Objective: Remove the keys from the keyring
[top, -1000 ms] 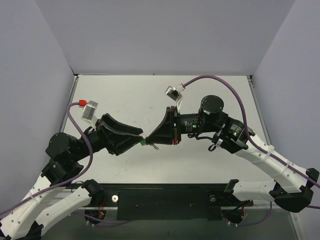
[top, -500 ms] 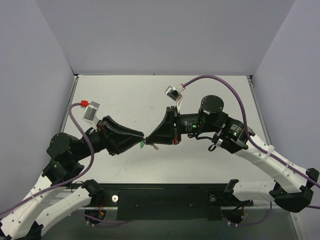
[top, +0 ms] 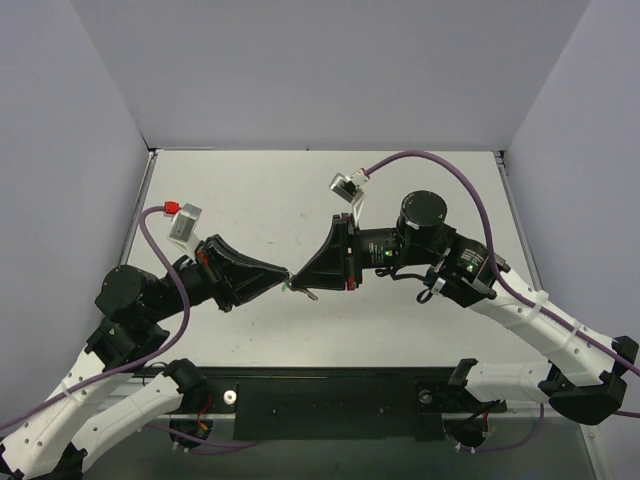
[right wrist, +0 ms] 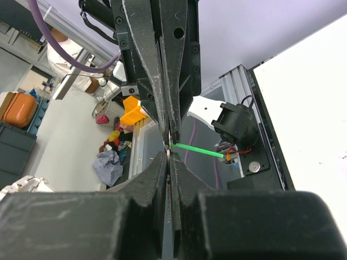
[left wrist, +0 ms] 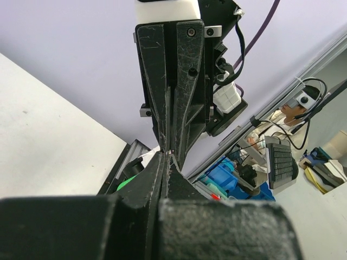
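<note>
Both grippers meet tip to tip above the middle of the white table (top: 250, 190). My left gripper (top: 286, 274) is shut, pinching the keyring at the ring end of its green tag (top: 287, 288); the thin ring itself is too small to make out. In the right wrist view the tag (right wrist: 198, 150) shows edge-on as a green line running right from the pinch. In the left wrist view the tag (left wrist: 129, 181) shows left of my left gripper (left wrist: 167, 157). My right gripper (top: 298, 282) (right wrist: 169, 157) is shut on the slim grey key (top: 311, 294), which sticks out under its tip.
A black rail (top: 330, 400) runs along the near edge between the arm bases. Grey walls close the table at the back and sides. Purple cables (top: 440, 160) loop over both arms. Boxes and clutter lie beyond the table edge in the wrist views.
My left gripper has closed from open to shut at the tag's ring end. The green tag now shows less from above. The right arm has stayed still and shut.
</note>
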Controlling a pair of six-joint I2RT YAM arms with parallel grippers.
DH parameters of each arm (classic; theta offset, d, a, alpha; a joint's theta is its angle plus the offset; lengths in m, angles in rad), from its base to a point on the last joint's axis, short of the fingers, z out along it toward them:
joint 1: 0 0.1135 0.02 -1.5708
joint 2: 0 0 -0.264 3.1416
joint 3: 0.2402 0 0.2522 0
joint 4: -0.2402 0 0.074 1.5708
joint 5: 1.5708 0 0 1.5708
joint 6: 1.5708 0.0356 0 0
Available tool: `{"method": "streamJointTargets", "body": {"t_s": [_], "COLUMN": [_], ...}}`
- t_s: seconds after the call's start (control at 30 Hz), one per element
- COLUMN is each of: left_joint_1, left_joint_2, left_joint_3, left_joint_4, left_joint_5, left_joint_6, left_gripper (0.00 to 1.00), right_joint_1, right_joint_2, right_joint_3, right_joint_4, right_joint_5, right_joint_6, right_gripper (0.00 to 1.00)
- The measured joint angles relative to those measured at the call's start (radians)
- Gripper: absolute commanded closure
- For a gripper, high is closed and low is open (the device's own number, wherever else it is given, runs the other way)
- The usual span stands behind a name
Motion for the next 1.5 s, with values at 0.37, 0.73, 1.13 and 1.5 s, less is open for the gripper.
{"method": "streamJointTargets", "body": {"t_s": [0.37,0.73,1.13,1.5], "left_joint_1": [-0.001,0.0,0.0,0.0], "left_joint_2": [0.064,0.17,0.222,0.195], "left_joint_3": [0.139,0.296,0.35,0.336], "left_joint_4": [-0.258,-0.463,-0.569,-0.56], "left_joint_5": [0.063,0.172,0.218,0.209], "left_joint_6": [0.138,0.291,0.37,0.35], "left_gripper": [1.0,1.0,1.0,0.32], "right_joint_1": [0.0,0.001,0.002,0.008], "right_joint_2": [0.001,0.001,0.008,0.01], "right_joint_3": [0.0,0.01,0.011,0.011], "right_joint_4": [-0.085,-0.14,-0.191,-0.193], "right_joint_5": [-0.003,-0.027,-0.033,-0.017], "right_joint_6": [-0.052,-0.071,-0.091,-0.099], "right_gripper": [1.0,1.0,1.0,1.0]}}
